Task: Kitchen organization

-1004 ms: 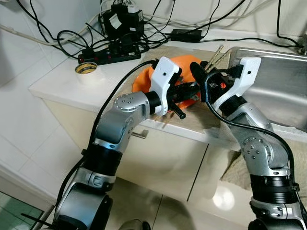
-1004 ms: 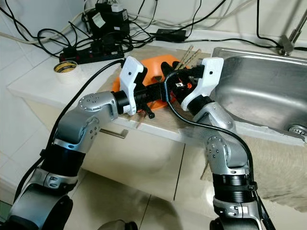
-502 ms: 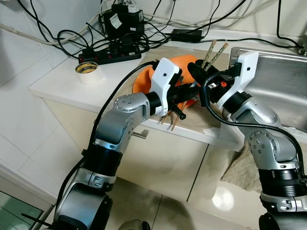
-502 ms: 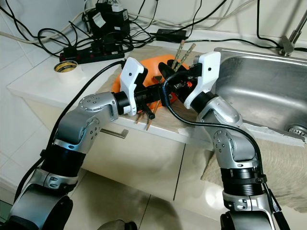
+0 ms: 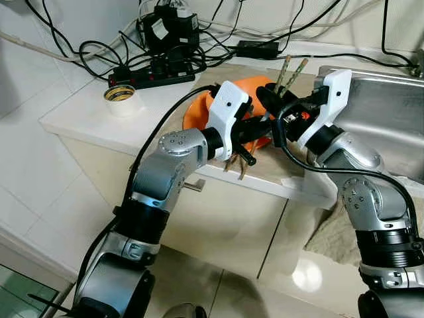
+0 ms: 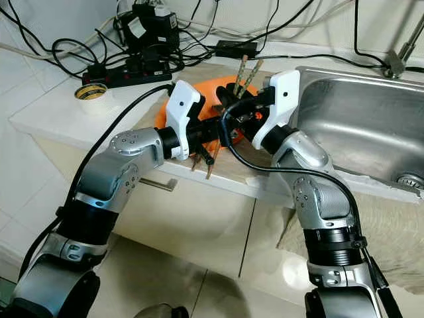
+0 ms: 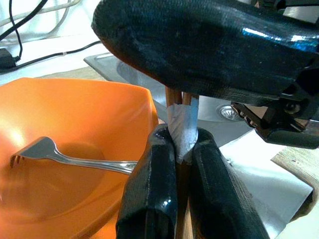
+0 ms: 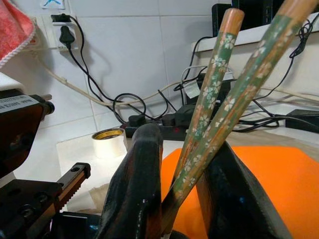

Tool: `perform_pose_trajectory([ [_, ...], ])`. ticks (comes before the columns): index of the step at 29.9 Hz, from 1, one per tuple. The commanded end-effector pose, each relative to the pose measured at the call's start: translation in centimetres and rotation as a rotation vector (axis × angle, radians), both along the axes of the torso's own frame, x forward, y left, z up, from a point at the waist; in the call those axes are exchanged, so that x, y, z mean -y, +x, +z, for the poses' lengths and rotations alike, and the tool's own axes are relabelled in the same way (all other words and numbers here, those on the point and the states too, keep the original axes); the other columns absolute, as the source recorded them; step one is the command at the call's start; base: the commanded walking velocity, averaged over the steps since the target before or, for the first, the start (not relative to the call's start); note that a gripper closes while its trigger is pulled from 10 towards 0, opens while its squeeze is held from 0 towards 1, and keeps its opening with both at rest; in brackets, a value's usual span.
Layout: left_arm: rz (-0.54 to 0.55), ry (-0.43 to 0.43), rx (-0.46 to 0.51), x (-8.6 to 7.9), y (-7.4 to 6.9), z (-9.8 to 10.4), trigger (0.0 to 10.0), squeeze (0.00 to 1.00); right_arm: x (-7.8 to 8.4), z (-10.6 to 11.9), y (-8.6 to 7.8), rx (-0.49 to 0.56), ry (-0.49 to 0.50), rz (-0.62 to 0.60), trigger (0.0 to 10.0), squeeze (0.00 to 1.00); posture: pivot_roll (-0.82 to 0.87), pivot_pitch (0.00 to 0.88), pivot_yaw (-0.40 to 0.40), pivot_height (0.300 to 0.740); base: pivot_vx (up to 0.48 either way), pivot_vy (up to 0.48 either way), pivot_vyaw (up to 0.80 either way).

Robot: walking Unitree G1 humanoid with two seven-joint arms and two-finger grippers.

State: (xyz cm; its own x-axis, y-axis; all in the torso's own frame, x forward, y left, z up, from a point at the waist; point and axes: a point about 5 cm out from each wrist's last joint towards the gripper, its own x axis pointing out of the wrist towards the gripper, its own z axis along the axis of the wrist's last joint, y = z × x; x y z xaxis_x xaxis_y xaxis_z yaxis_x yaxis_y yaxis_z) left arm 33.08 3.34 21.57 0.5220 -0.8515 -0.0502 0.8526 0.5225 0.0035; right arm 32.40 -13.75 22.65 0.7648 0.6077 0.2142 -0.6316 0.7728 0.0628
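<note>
A pair of green flower-patterned chopsticks (image 5: 291, 66) is held tilted over the counter edge, with both grippers on it. My left gripper (image 7: 177, 144) is shut on the sticks' taped part (image 7: 180, 130), and their lower tips (image 5: 235, 169) poke out below it. My right gripper (image 8: 182, 149) is shut on the same chopsticks (image 8: 214, 94) higher up, and their patterned ends rise above its fingers. Just behind the grippers an orange bowl (image 5: 199, 109) sits on the counter. A metal fork (image 7: 60, 157) lies inside the bowl (image 7: 75, 114).
A steel sink (image 5: 391, 126) lies at the right, with a faucet base (image 6: 397, 61) at its back. A black power strip (image 5: 151, 78) with tangled cables and a tape roll (image 5: 120, 98) sit at the back left. A beige cloth (image 5: 278, 165) covers the counter under the grippers.
The chopsticks have tipped a little steeper. Their lower tips now stick out past the counter edge. My right gripper has shifted slightly left.
</note>
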Motion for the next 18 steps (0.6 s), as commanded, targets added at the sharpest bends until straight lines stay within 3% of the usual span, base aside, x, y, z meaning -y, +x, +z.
perform_pose_trajectory([
  [1,-0.072,-0.036,0.106,0.78,-0.70,2.86,10.0,0.86,1.84,-2.53,0.71,-0.117,-0.071,-0.111,0.0,0.00,-0.03,0.000,0.080,0.740,0.000,0.000,0.00],
  [2,-0.070,-0.042,0.096,0.76,-0.69,2.81,10.0,1.00,1.85,-2.54,0.71,-0.118,-0.070,-0.113,0.0,0.00,-0.03,0.000,0.079,0.740,0.000,0.000,0.00],
  [18,-0.064,-0.059,0.029,-0.02,-0.85,2.36,10.0,1.00,1.80,-2.12,0.62,-0.104,-0.063,-0.110,0.0,0.00,-0.03,0.000,0.079,0.740,0.000,0.000,0.00],
])
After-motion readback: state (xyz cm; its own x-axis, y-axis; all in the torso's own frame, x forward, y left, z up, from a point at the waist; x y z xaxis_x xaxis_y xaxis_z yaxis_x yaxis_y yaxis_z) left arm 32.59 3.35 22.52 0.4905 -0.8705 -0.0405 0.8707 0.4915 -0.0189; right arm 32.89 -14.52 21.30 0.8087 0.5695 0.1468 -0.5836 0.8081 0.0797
